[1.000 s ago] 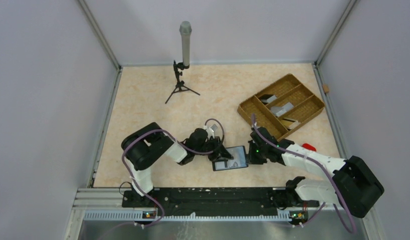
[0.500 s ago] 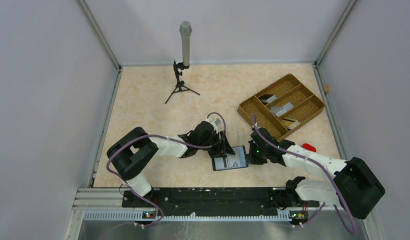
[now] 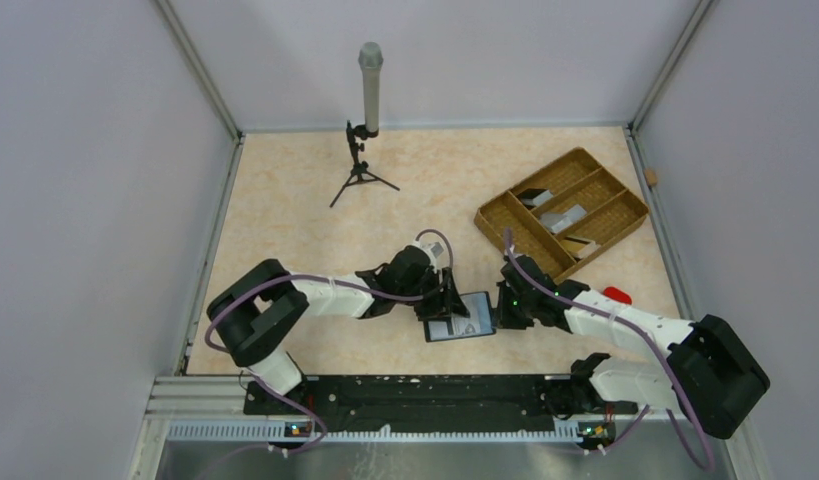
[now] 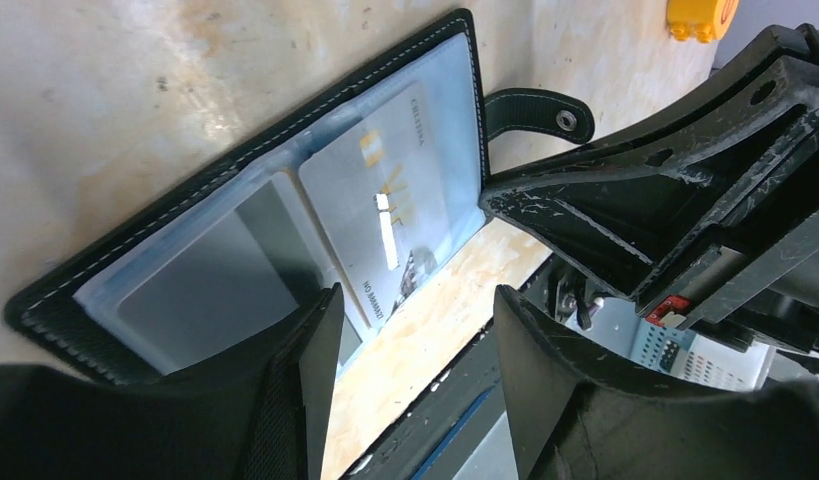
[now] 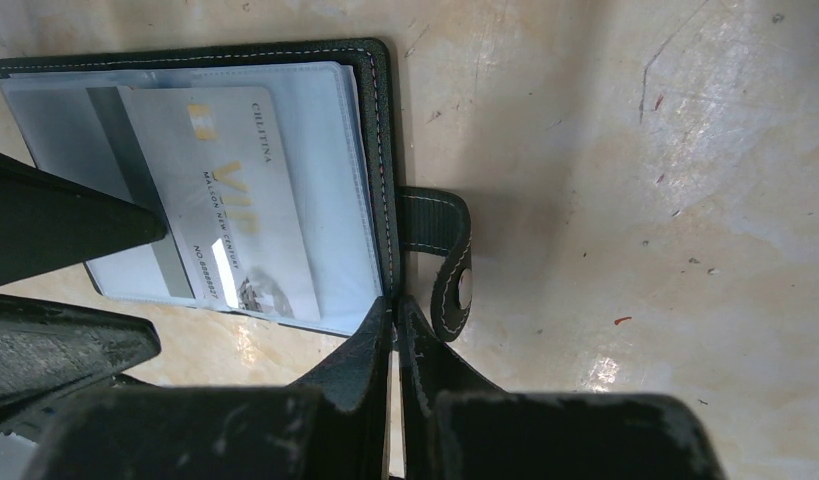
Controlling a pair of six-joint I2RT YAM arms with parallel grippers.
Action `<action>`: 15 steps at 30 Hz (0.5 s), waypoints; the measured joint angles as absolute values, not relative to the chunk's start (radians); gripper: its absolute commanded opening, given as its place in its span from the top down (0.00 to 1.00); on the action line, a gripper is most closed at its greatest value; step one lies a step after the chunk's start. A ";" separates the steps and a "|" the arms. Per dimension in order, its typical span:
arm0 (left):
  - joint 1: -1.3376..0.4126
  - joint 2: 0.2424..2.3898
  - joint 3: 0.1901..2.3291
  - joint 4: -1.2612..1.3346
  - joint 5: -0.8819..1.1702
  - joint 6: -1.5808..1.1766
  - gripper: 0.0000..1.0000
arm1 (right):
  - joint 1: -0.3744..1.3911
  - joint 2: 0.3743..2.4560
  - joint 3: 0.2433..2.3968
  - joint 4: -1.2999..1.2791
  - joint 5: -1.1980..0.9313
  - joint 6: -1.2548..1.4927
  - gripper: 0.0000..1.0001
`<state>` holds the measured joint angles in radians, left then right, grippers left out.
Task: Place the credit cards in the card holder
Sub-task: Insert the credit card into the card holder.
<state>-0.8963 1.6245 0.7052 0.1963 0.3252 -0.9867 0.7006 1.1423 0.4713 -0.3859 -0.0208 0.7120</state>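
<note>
The card holder (image 3: 475, 325) lies open on the table between my arms, pale blue lining up. A silver credit card (image 4: 385, 205) with a dark stripe lies on its sleeves; it also shows in the right wrist view (image 5: 230, 215). My left gripper (image 3: 453, 303) is open over the wallet's left part (image 4: 415, 340); one fingertip (image 5: 150, 225) hovers above the card's stripe, the other is past the wallet's near edge. My right gripper (image 3: 502, 312) is shut on the wallet's right edge (image 5: 395, 310), beside the clasp tab (image 5: 440, 250). More cards (image 3: 568, 215) lie in the tray.
A brown woven divided tray (image 3: 605, 185) sits at the back right. A microphone on a small tripod (image 3: 363, 170) stands at the back centre. A small red object (image 3: 615, 293) lies behind the right arm. Grey walls surround the table.
My left gripper has risen a little and opened over the wallet's left part. The right gripper and the wallet have stayed in place.
</note>
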 measured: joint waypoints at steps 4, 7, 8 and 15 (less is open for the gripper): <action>-0.899 1.655 0.705 0.243 0.357 -1.011 0.37 | 0.701 1.142 0.471 -0.386 -0.020 0.712 1.00; -0.899 1.674 0.706 0.273 0.372 -1.024 0.36 | 0.701 1.142 0.471 -0.385 -0.021 0.712 1.00; -0.899 1.681 0.706 0.285 0.376 -1.027 0.36 | 0.701 1.142 0.471 -0.385 -0.021 0.712 1.00; -0.899 1.716 0.698 0.370 0.388 -1.049 0.36 | 0.701 1.134 0.463 -0.378 -0.021 0.715 1.00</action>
